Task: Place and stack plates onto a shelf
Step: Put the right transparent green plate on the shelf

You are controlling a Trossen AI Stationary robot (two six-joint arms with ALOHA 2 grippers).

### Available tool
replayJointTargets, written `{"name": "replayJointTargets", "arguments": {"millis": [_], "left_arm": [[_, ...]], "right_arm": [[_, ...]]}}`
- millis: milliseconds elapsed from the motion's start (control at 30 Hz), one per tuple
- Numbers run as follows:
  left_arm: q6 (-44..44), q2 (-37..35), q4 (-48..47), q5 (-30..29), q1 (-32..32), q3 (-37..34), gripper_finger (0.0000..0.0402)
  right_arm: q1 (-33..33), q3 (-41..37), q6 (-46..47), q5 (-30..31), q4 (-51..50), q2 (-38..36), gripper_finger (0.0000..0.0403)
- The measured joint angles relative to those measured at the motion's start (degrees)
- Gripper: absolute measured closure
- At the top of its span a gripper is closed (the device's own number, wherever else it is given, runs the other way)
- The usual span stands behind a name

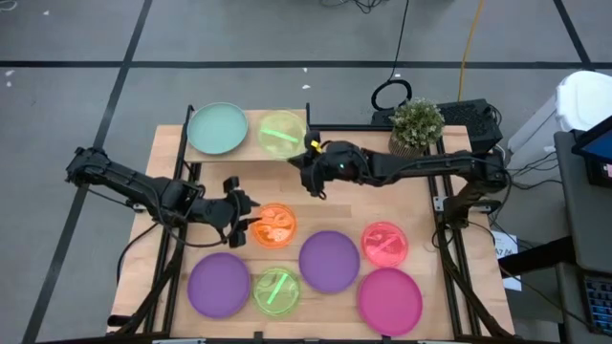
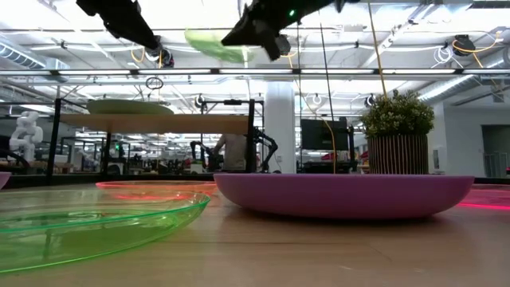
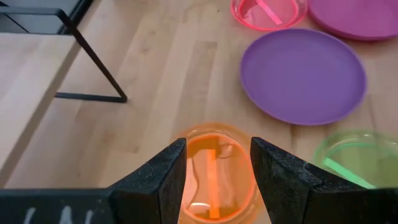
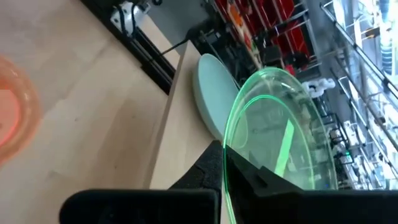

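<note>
The shelf [image 1: 252, 117] stands at the table's far left, and a pale teal plate [image 1: 218, 127] lies flat on its left half. My right gripper [image 1: 309, 151] is shut on a translucent green plate [image 1: 282, 134], which hangs high over the shelf's right half [image 2: 209, 44]. My left gripper [image 1: 251, 222] hovers open above a small orange plate [image 3: 214, 171] that lies on the table. Its fingers stand apart over the plate without touching it. My right gripper pinches the green plate's rim [image 4: 229, 163] between its two fingers, on the side toward the table's right edge. The fingers reach in nearly level from the table's right. The plate is lifted clear and tilted, above the shelf beside the teal plate [image 4: 214, 87].
On the near half of the table lie two purple plates [image 1: 330, 260] [image 1: 218, 284], another green plate [image 1: 276, 290], a red-pink plate [image 1: 384, 243] and a magenta plate [image 1: 389, 299]. A potted plant [image 1: 417, 124] stands at the far right.
</note>
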Motion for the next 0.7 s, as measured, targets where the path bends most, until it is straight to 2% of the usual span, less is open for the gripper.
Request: {"name": "replayJointTargets", "arguments": {"millis": [133,300,500,700], "left_arm": [[-2.55,0.00,-0.04,0.01,-1.41,0.00,0.0217],[-5.56,0.00,-0.13,-0.02,-3.27,0.00,0.0217],[-5.81,0.00,-0.09,-0.79,-5.24,0.00,0.0217],[-6.03,0.00,-0.02,-1.04,-5.34,0.00,0.0218]], "right_arm": [[-1.68,0.00,-0.36,-4.02,3.08,2.61,0.0403],[-3.30,0.00,-0.55,-4.44,4.87,5.43,0.0403],[-5.30,0.00,-0.14,-7.49,6.04,7.90,0.0403],[-6.70,-0.02,-0.22,-7.55,7.02,10.20,0.0403]]}}
